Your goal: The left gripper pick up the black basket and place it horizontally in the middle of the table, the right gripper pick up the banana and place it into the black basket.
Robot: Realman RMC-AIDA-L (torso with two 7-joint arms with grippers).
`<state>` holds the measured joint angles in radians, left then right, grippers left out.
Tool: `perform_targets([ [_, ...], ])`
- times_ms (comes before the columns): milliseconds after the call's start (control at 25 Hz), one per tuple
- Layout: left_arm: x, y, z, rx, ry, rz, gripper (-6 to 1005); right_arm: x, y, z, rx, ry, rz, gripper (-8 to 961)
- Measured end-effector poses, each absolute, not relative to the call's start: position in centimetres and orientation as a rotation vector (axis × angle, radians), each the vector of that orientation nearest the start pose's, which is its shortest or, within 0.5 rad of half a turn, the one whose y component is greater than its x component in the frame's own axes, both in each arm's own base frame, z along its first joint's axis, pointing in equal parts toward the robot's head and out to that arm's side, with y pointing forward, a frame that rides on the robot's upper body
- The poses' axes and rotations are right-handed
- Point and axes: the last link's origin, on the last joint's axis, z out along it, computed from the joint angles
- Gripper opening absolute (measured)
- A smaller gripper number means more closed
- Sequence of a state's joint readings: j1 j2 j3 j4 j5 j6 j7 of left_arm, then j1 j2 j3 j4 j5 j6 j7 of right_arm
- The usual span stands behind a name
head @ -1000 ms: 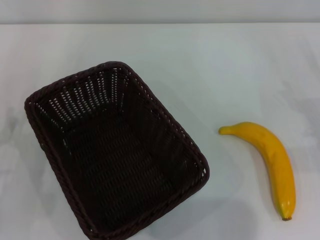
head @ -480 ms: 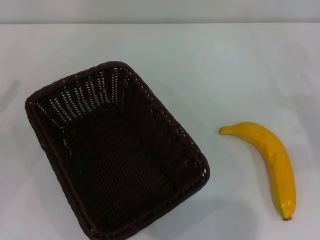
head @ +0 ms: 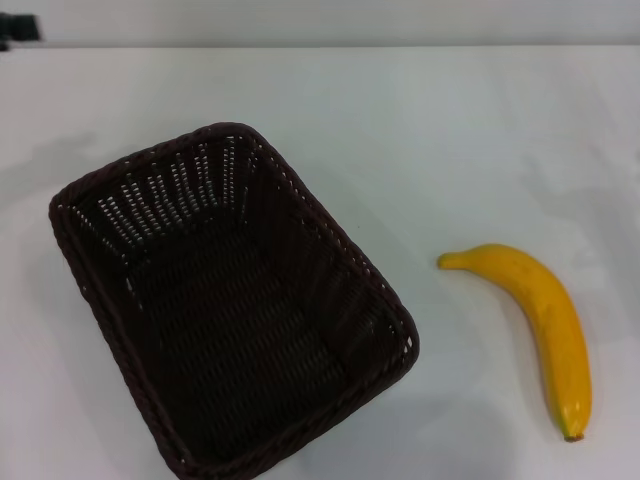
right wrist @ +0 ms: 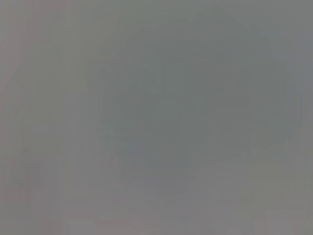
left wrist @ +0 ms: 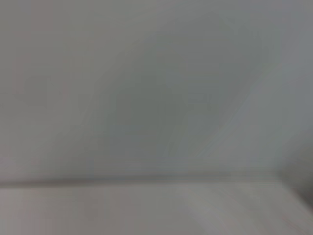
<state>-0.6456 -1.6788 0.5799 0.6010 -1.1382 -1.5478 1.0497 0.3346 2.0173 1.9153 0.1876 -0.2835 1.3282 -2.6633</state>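
Black basket: the black basket (head: 232, 305) stands upright on the desk (head: 420, 130), open side up, its long axis slanted so one short end points away and toward the robot's left, the other toward the near edge of the head view, where its near corner is cut off.
Basket contents: only its own woven floor and slitted walls show inside.
Banana: the banana (head: 535, 325) lies flat on the desk to the right of the basket, well apart from it, not touching the rim.
Banana pose: the stem end points toward the basket's right wall; the brown tip lies nearer the robot than the stem and farther from the basket.
Left gripper: a small dark part (head: 18, 26) shows beyond the basket's far left corner, at the far edge of the desk; too little is seen to name it, and I cannot tell how the left jaws stand.
Right gripper: out of sight in every view, so the state of its jaws cannot be told.
Wrist views: the right shows only a plain grey blur; the left also shows a straight edge and a dark patch at the right.
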Motion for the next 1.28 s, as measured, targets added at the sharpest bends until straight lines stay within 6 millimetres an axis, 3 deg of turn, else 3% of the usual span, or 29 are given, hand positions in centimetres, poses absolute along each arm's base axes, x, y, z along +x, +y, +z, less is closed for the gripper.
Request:
perform_targets([
  [240, -23.9, 42.3, 14.1, -2.501, -1.330, -0.175, 859, 34.7, 31.5, 5.5, -1.551, 0.485, 0.894, 876],
  [440, -21.7, 43.2, 12.1, -2.571, -1.274, 0.020, 858, 34.8, 31.4, 5.3, -1.553, 0.489, 0.894, 876],
  [520, -21.6, 43.2, 11.3, -2.590, -1.251, 0.116, 858, 34.7, 31.2, 5.2, -1.557, 0.489, 0.896, 875],
  [720, -21.3, 43.1, 9.5, -2.619, -1.199, 0.247, 722, 34.7, 30.9, 5.1, -1.562, 0.482, 0.904, 875],
  [960, -22.4, 42.9, 7.1, -2.589, -1.153, 0.408, 724, 34.7, 30.7, 5.1, -1.558, 0.486, 0.921, 875],
  [1280, -22.7, 43.1, 5.4, -2.581, -1.110, 0.398, 691, 34.6, 30.6, 5.1, -1.557, 0.500, 0.943, 876],
])
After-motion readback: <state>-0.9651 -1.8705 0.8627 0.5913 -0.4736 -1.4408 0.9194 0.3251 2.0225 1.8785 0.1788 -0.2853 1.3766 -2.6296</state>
